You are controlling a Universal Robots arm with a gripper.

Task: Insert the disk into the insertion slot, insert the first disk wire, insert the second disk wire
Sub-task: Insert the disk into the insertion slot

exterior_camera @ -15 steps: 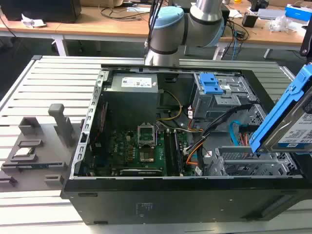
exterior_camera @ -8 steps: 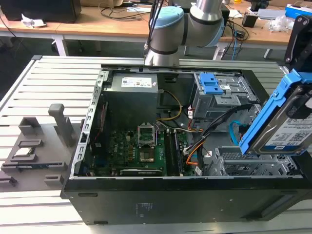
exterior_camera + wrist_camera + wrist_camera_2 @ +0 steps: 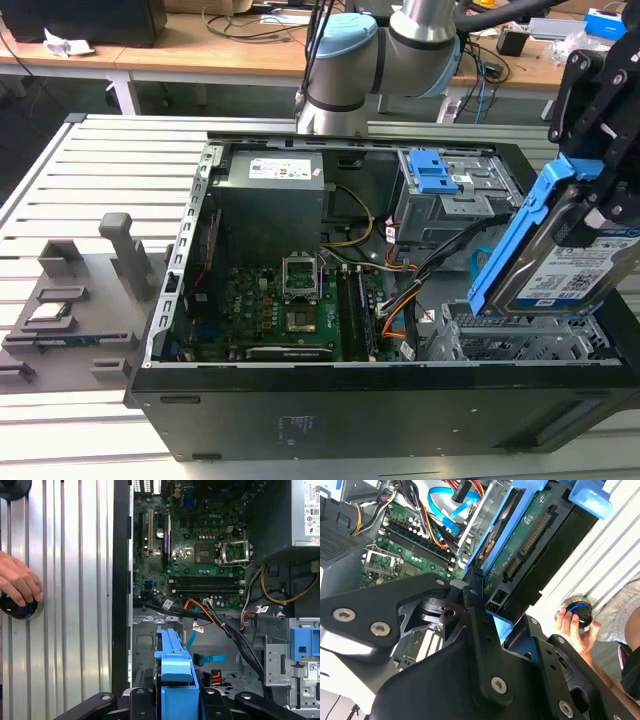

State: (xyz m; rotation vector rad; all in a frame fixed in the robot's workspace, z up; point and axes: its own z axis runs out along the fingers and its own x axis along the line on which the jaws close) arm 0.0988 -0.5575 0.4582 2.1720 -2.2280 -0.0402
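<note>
Step 1 of 3: fingers [image 3: 618,205] clamped on tilted disk [image 3: 575,270], just above slot [image 3: 510,340]; likely needs levelling before entry.

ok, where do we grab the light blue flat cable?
The light blue flat cable is probably best taken near its free plug end: the rest is floppy ribbon. Come down through the case's open side, pinching the plug's sides; black cables and the drive cage sit close beside it.
</note>
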